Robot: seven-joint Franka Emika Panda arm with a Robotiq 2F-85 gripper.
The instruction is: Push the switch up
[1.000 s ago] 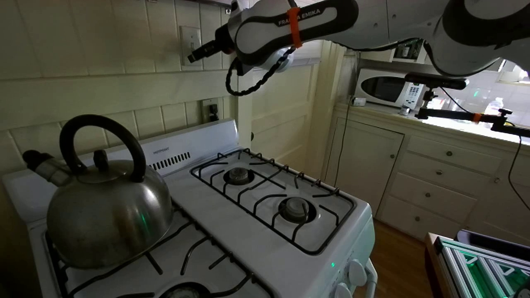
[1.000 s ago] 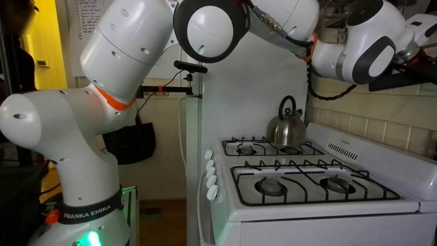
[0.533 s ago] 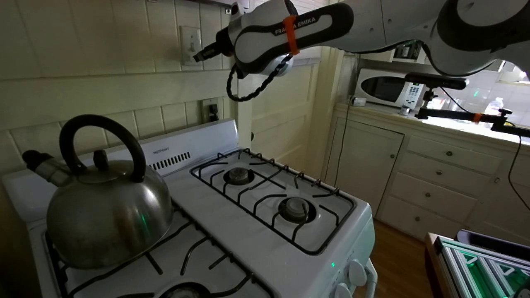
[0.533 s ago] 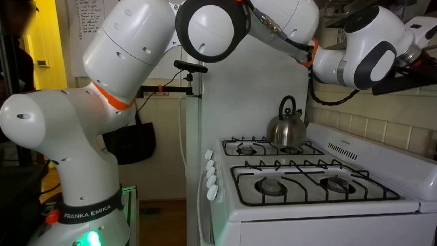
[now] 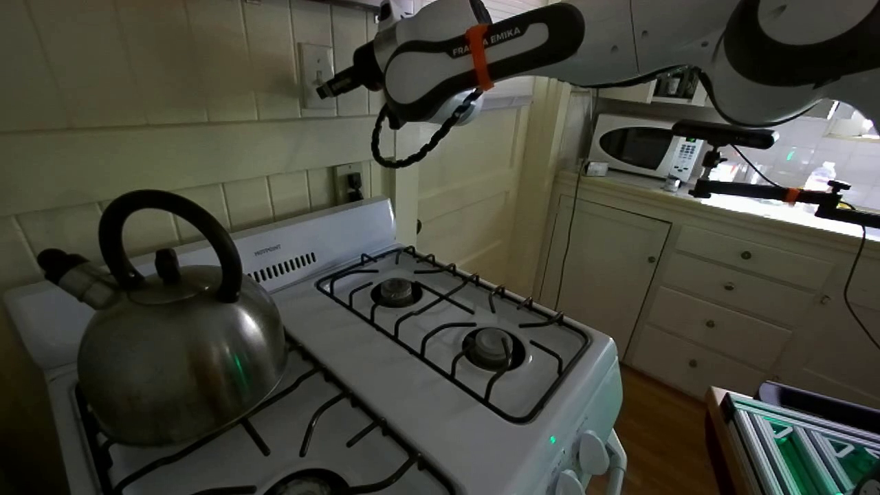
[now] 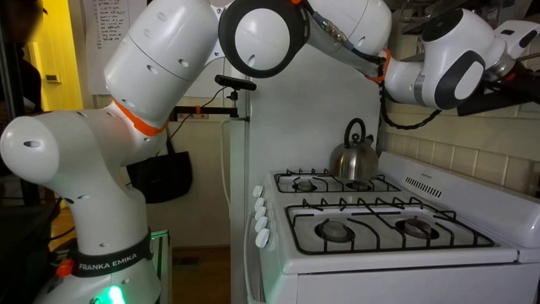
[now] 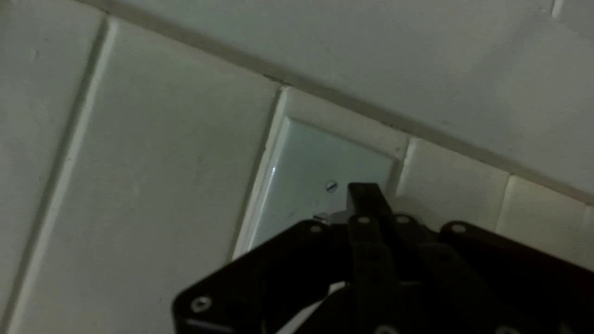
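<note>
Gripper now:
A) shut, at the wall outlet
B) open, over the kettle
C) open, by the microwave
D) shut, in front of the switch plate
D: in the wrist view the gripper, jaws together, hides part of the switch plate; whether they touch can't be told.

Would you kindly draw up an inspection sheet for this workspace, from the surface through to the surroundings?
Surface: white stove with black grates.
Switch: cream plate on the wall, partly hidden by the fingers in the wrist view; whether it is up or down cannot be told.
Clutter: steel kettle standing on the stove, lower than the switch and apart from the fingers.
Fingers: shut, nothing seen between them, close to the switch; contact with it cannot be told.
Cables: braided black cable looping beneath the arm; thin cord hanging before the cabinet.
Surroundings: cream panelled wall behind the stove; microwave beyond; black bag hanging in an exterior view.
</note>
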